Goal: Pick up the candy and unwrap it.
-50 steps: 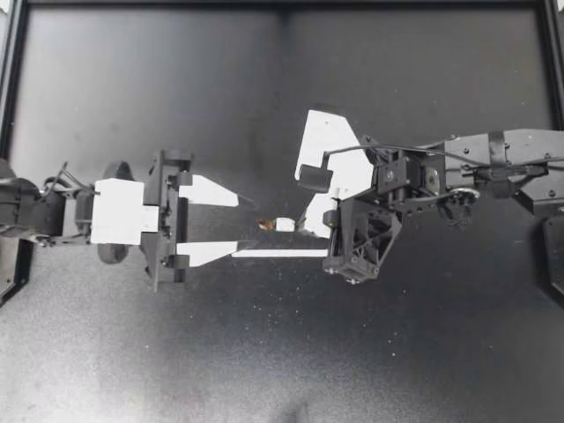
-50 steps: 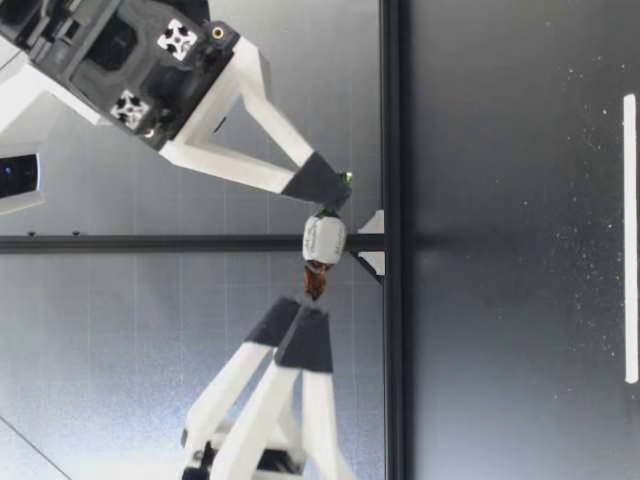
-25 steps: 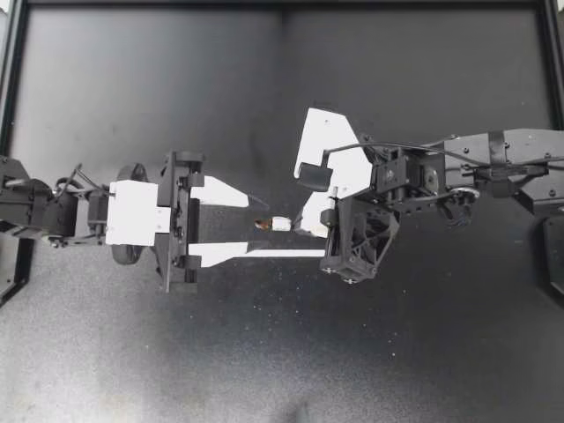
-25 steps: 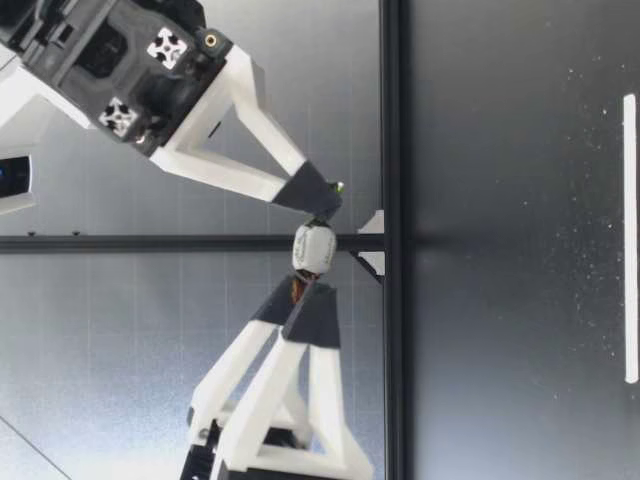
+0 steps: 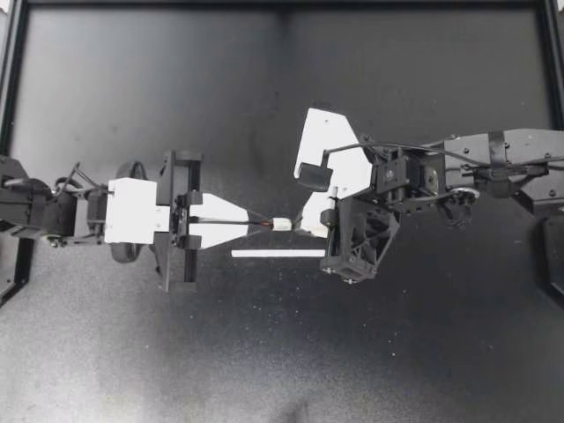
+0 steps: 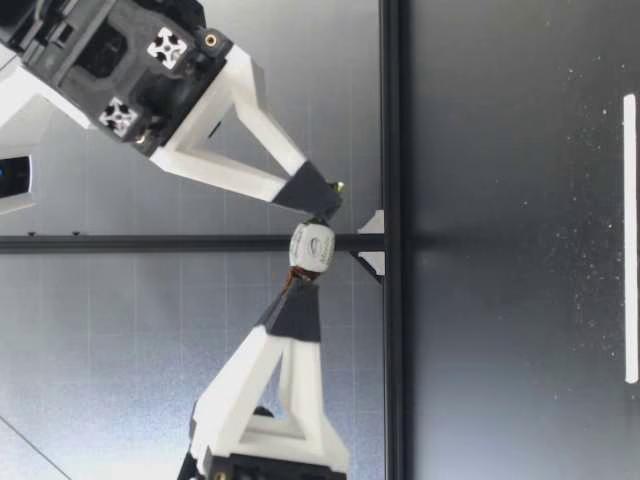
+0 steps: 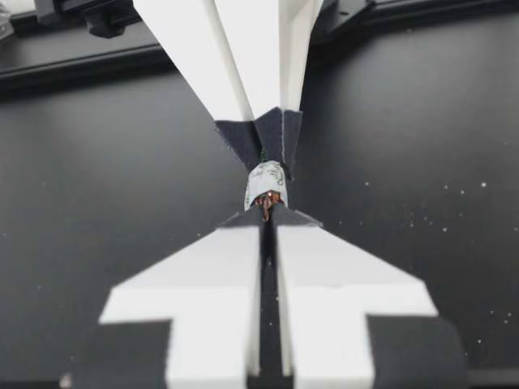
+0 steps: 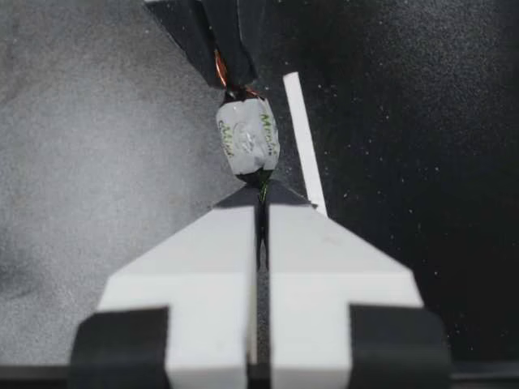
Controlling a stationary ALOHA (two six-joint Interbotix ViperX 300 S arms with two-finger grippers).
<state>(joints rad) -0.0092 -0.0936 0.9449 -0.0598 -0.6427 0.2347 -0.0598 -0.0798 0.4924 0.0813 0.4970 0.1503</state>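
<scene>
A small candy point(image 5: 280, 224) in a white wrapper hangs above the table between my two grippers. My left gripper point(image 5: 261, 224) comes in from the left and is shut on the candy's brown twisted wrapper end. My right gripper point(image 5: 300, 226) is shut on the opposite, green-tinged twist. In the left wrist view the candy point(image 7: 266, 180) sits just ahead of my left gripper point(image 7: 268, 213), with the other arm's dark fingertips point(image 7: 274, 139) beyond it. The right wrist view has the candy point(image 8: 247, 144) ahead of my right gripper point(image 8: 261, 194). The low view shows the candy point(image 6: 311, 246) raised off the table.
A thin white strip point(image 5: 278, 253) lies flat on the dark table under the grippers, also seen as the strip point(image 8: 304, 138) beside the candy. The table's black frame point(image 5: 13, 132) borders the mat.
My left gripper has moved right up to the candy and shut on its brown wrapper end. The right gripper keeps its hold and has barely moved.
</scene>
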